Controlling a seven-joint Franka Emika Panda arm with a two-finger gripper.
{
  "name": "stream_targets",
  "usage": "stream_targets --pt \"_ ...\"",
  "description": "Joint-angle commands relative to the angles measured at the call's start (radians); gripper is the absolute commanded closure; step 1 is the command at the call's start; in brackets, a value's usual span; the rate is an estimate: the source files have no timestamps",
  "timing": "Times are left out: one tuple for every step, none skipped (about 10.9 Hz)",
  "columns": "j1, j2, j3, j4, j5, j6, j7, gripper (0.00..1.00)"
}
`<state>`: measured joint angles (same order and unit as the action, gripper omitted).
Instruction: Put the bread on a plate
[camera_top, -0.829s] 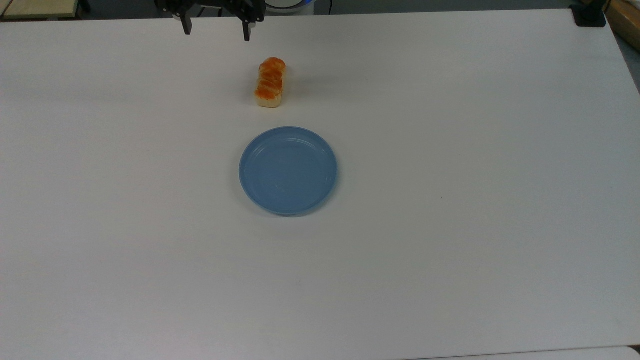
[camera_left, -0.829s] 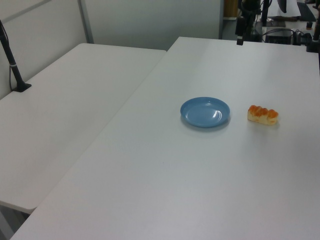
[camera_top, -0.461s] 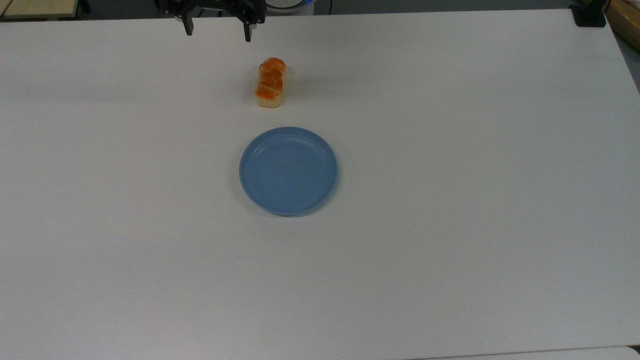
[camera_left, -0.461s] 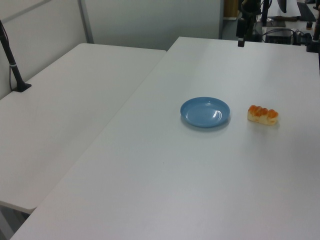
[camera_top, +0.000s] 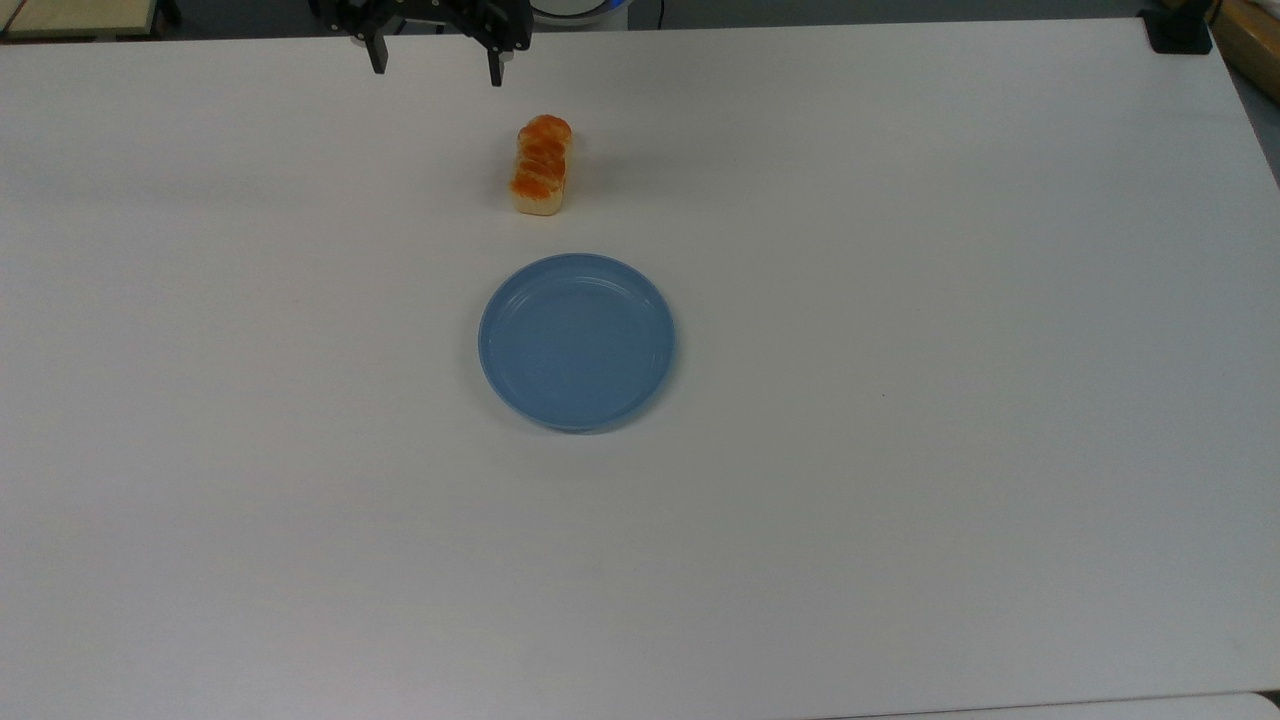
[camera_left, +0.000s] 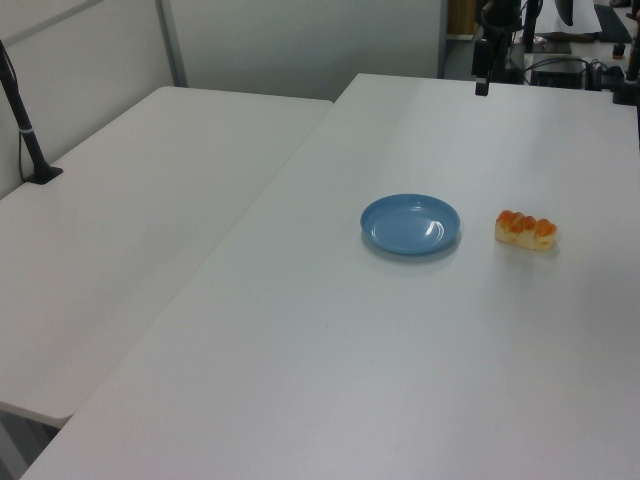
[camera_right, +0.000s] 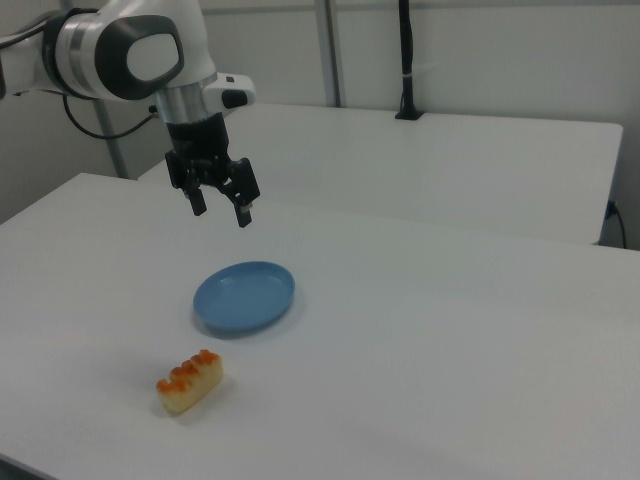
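The bread (camera_top: 541, 165), a small loaf with an orange-brown ridged top and cream sides, lies on the white table (camera_top: 900, 300) just beyond the plate; it also shows as the bread (camera_left: 525, 229) and the bread (camera_right: 189, 381). The light-blue plate (camera_top: 577, 341) sits empty near the table's middle, seen too as the plate (camera_left: 410, 223) and the plate (camera_right: 245, 296). My gripper (camera_top: 436, 70) hangs open at the top view's upper edge, up and left of the bread, holding nothing. The right view has the gripper (camera_right: 220, 208) well above the table with fingers spread.
A black post base (camera_top: 1178, 30) sits at the top view's upper right table corner. A second white table (camera_left: 130, 200) adjoins on the left view's left, with a black stand (camera_left: 30, 150) on it. Wide bare tabletop surrounds the plate.
The gripper has hardly moved in the top view. Bread and plate have not moved.
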<state>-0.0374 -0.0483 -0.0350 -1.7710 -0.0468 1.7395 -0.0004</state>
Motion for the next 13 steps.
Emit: stream_targets --pt "0.004 0.001 0.004 -0.005 0.018 -0.034 -0.021 0.0" --pt "0.01 -0.001 0.007 -0.022 0.018 -0.046 -0.021 0.0" --pt "0.017 -0.001 0.007 -0.045 0.018 -0.063 -0.02 0.0" --pt "0.039 0.001 0.009 -0.082 0.018 -0.084 -0.018 0.0" --pt "0.051 0.005 0.012 -0.128 0.016 -0.081 -0.018 0.0" --pt "0.053 0.014 0.032 -0.166 0.015 -0.077 -0.018 0.0" --pt "0.053 0.024 0.046 -0.214 0.007 -0.072 -0.016 0.0" --pt "0.054 0.031 0.053 -0.255 0.004 -0.054 -0.015 0.0" --pt "0.054 0.039 0.056 -0.307 0.002 -0.019 -0.015 0.0" --pt "0.057 0.05 0.063 -0.346 0.001 0.023 0.008 0.0" --pt "0.059 0.071 0.064 -0.376 -0.007 0.067 0.045 0.0" --pt "0.059 0.091 0.066 -0.398 -0.034 0.104 0.057 0.0" --pt "0.059 0.112 0.066 -0.412 -0.057 0.135 0.071 0.0"
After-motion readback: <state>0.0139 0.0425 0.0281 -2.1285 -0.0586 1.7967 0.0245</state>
